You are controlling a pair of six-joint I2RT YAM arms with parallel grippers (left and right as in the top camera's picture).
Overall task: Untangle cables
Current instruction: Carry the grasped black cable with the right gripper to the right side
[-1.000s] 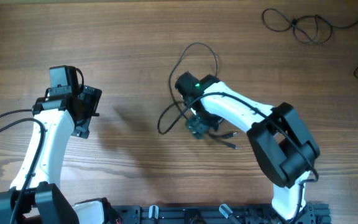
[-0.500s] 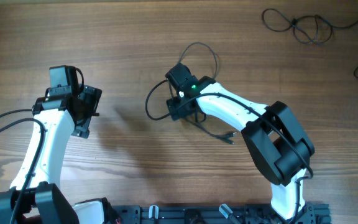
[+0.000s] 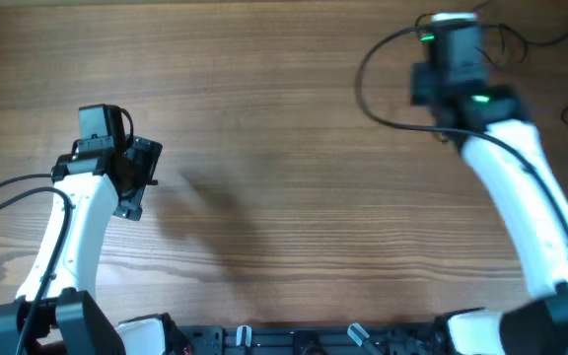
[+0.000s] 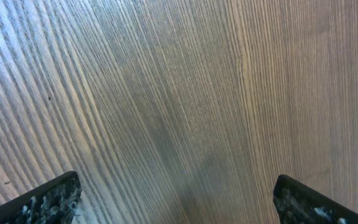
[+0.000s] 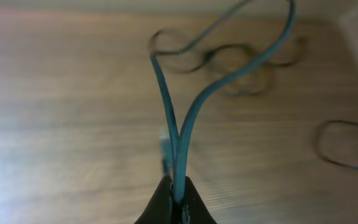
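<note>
My right hand (image 5: 174,202) is pinched tight on one cable (image 5: 185,124). A doubled teal-dark strand rises from between the fingertips and splits into a loop. From overhead, the arm's own wire arcs out to the left of the wrist, above the far right part of the counter (image 3: 264,99). The view is motion-blurred, so I can't say whether the loop touches the wood. Beyond it lies a small tangle (image 5: 229,68) of other cords, and a separate loose loop (image 5: 347,146) lies off to the right.

Half a second ago this hand was at the middle of the counter with the cable. It has since swung to the far right corner, taking the cable along. My left hand (image 4: 176,204) hasn't moved: jaws spread wide over bare wood.
</note>
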